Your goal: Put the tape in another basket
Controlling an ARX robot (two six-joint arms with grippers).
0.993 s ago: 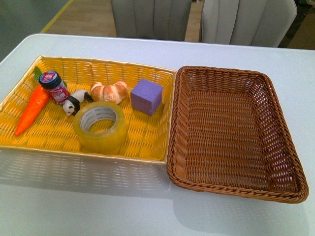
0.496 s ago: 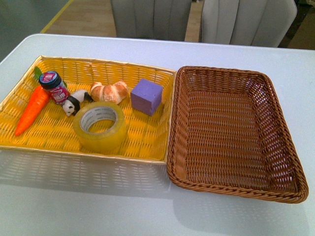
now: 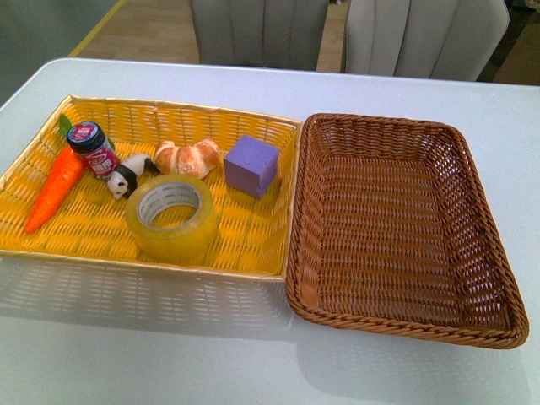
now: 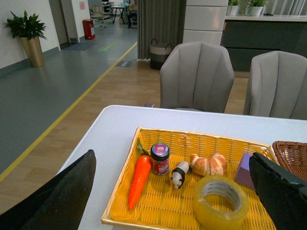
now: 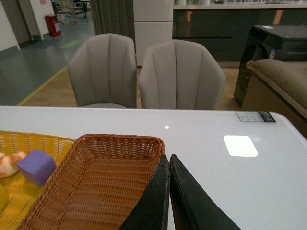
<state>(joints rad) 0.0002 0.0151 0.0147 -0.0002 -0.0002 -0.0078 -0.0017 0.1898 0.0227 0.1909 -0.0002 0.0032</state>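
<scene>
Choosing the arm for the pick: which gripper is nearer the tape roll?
Left. The left gripper, open, looks straight at the tape in the yellow basket; the right gripper, shut, is at the brown wicker basket's other side, farther off.

Yellow basket holds carrot, panda, croissant, cube
</scene>
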